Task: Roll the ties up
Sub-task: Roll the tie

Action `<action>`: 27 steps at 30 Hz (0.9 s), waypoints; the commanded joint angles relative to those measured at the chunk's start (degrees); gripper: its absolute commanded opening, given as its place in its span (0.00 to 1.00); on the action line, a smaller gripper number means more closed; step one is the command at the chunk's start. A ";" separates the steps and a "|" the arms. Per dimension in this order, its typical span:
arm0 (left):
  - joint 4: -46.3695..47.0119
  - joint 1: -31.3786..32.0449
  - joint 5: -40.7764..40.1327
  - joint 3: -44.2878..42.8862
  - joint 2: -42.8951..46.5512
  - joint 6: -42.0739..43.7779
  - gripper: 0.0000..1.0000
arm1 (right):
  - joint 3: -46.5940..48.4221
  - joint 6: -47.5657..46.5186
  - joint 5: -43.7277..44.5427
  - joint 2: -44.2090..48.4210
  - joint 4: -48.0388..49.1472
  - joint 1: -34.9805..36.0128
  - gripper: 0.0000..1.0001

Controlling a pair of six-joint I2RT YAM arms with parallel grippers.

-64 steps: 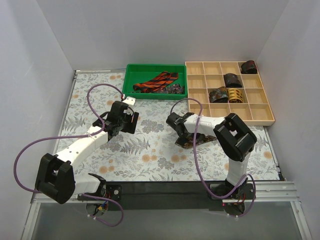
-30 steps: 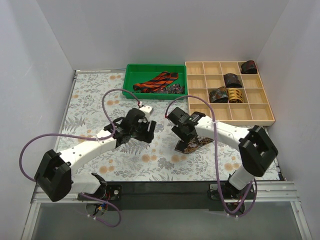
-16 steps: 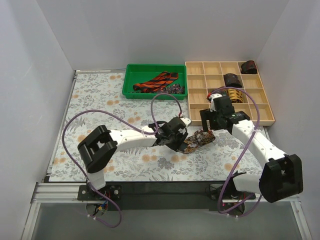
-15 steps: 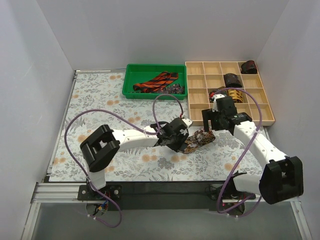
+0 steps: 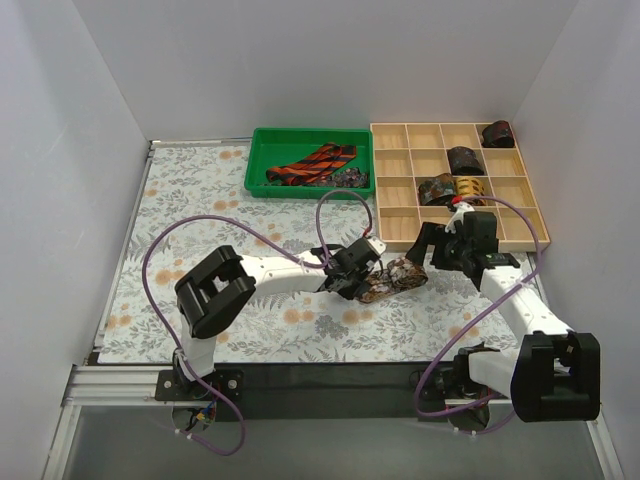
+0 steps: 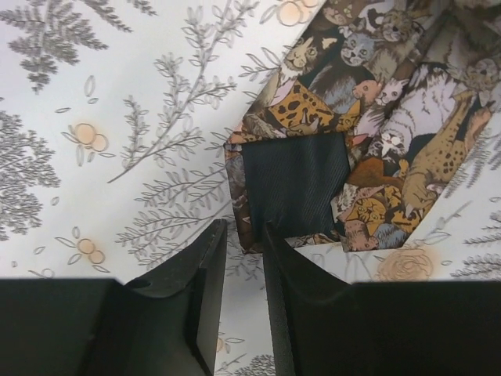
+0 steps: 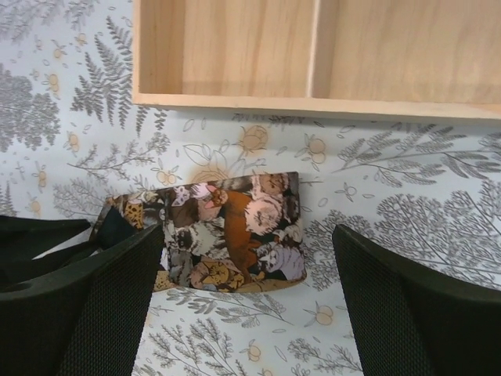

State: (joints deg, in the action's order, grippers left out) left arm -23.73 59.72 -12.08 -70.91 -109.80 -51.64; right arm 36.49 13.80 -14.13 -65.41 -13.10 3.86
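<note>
Slippage threatens: left gripper [image 6: 244, 229], fingers nearly pinched at the folded tie's [image 6: 376, 157] dark lining edge on the floral cloth [image 6: 94, 94], may catch only one layer, though that is unclear. Right gripper [image 7: 246, 239] hangs spread wide over the tie, just before the wooden tray [image 7: 235, 100], restraining nothing; folds could spring loose.

**Folded tie mid-table between two robot hands**

A folded cat-print fabric tie [image 5: 393, 278] lies on the floral-print cloth covering the table [image 5: 200, 200], right of centre. The left hand [image 5: 358, 282] sits at the tie's left end, and a corner of the tie lies in the gap between its fingers [image 6: 205, 258]. The right hand [image 5: 432, 250] is just behind and right of the tie, not touching it. Further back, at the table's rear right, stands a pale wooden compartment box [image 5: 520, 225] holding four rolled ties [image 5: 465, 159]. Just left of the box sits a green plastic tray [image 5: 258, 160] holding a red-black striped tie [image 5: 315, 163].
</note>
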 commanded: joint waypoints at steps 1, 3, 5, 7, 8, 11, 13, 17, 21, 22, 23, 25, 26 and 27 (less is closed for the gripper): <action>-2.56 -2.06 -7.34 2.18 0.29 4.52 0.25 | -1.94 2.28 -4.85 0.54 7.02 -0.08 0.79; -1.85 -3.73 -7.96 2.45 0.20 5.84 0.25 | -3.26 2.98 -5.99 0.37 8.61 -0.08 0.79; -0.80 -5.40 -7.79 2.27 0.02 7.59 0.25 | -5.46 4.30 -6.35 0.28 11.16 -0.08 0.79; 0.69 -6.28 -7.53 1.84 -0.24 8.65 0.25 | -6.69 5.53 -6.70 0.19 12.48 -0.08 0.79; 0.87 -7.16 -7.35 1.22 -0.68 9.35 0.25 | -7.57 5.88 -6.87 0.11 12.57 -0.08 0.79; 0.87 -7.95 -6.82 -0.79 -0.68 10.06 0.28 | -9.32 6.67 -6.61 0.45 16.00 -0.17 0.78; 0.35 -7.96 -6.30 -1.42 0.28 9.72 0.32 | -9.94 7.20 -7.05 0.81 17.23 -0.43 0.78; -0.09 -7.87 -2.44 -1.77 5.81 7.26 0.45 | -12.31 8.78 -8.02 4.13 19.43 -0.78 0.77; -0.18 -7.87 0.11 -3.96 10.30 3.57 0.50 | -15.21 10.54 -8.28 6.43 21.36 -1.66 0.77; 0.08 -7.87 1.25 -5.27 10.92 1.73 0.50 | -15.66 10.89 -8.28 6.69 21.54 -1.92 0.78; 0.34 -7.87 2.14 -6.24 10.92 0.93 0.51 | -16.10 11.42 -8.80 7.31 21.98 -2.10 0.78; 1.39 -7.78 5.47 -8.52 9.88 -1.43 0.51 | -17.59 13.00 -9.77 7.57 23.91 -2.89 0.78; 2.10 -7.78 6.53 -9.15 9.43 -2.06 0.51 | -18.03 13.79 -10.82 7.75 24.70 -3.15 0.78; 2.89 -7.78 8.71 -9.50 8.99 -2.76 0.52 | -18.64 14.32 -11.53 7.75 26.27 -3.33 0.78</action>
State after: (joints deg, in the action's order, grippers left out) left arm -23.38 51.62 -9.34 -77.89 -102.41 -50.30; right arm 19.22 25.28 -22.76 -58.50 7.33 1.30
